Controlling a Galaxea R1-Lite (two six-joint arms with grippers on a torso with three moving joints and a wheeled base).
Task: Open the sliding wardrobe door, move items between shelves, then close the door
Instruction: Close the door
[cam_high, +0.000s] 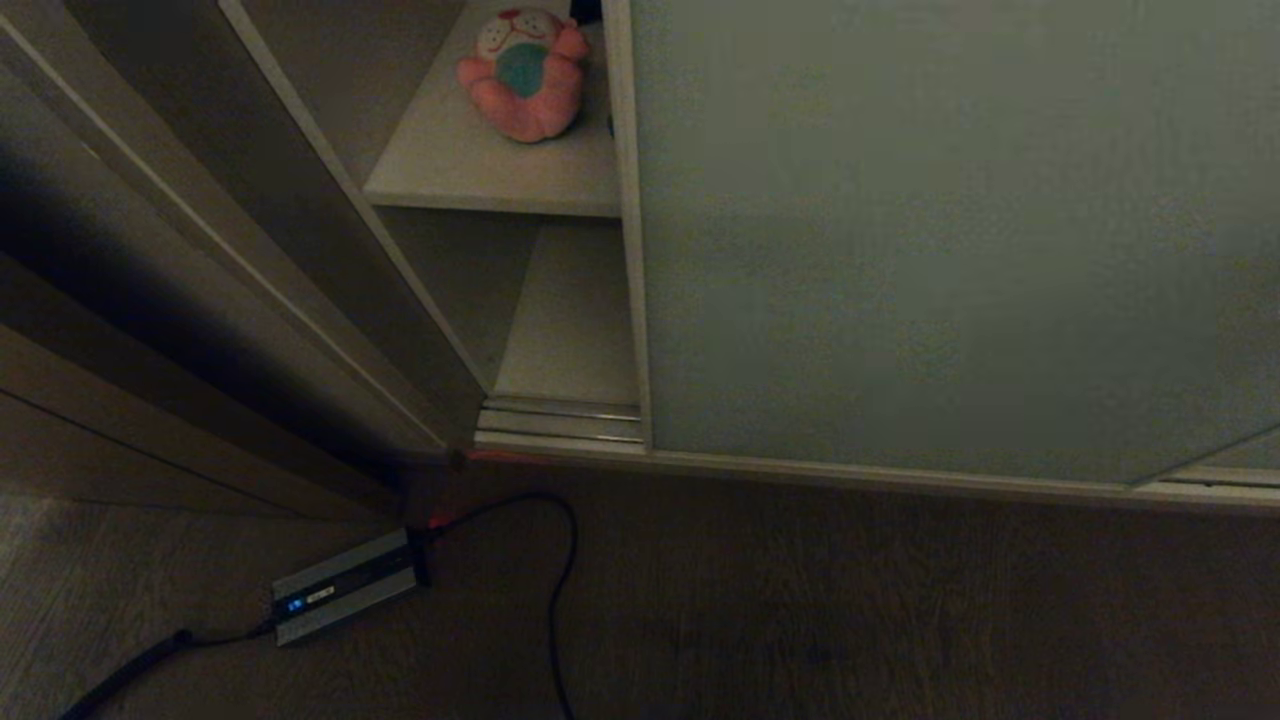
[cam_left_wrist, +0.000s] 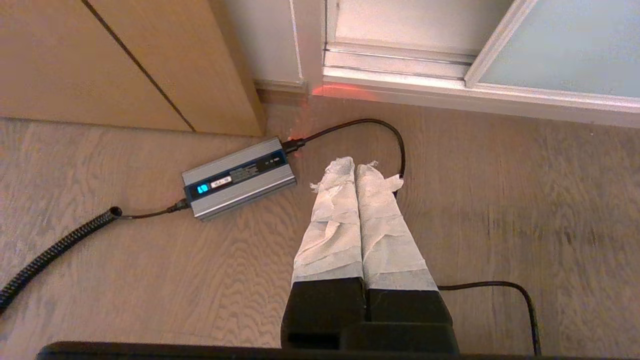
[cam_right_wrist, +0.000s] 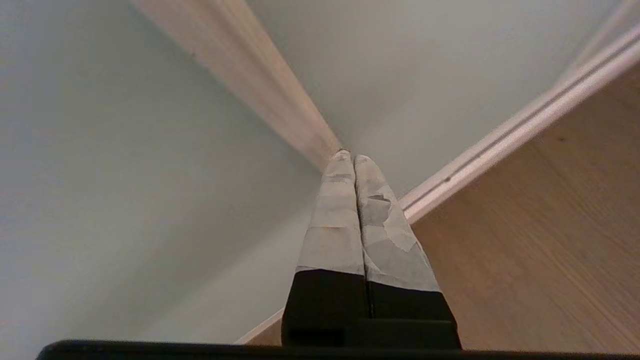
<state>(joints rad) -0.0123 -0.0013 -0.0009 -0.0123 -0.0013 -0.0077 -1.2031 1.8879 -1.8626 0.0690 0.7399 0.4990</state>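
With its taped fingers pressed together on nothing, the right gripper (cam_right_wrist: 354, 159) nears the matte grey-green sliding wardrobe door (cam_high: 930, 240), which fills the head view's right and could slip under a glancing push.

grey power brick (cam_left_wrist: 239, 178), lit blue display, label print unreadable

Right gripper (cam_right_wrist: 354, 158), its 2 tape-wrapped fingers (cam_right_wrist: 334, 220) pressed together with nothing between them, pointing at a light wooden strip (cam_right_wrist: 260, 75) that runs between pale grey-green door panels (cam_right_wrist: 110, 180), with a cream track (cam_right_wrist: 520, 125) and wood-grain floor (cam_right_wrist: 550, 250) to one side.
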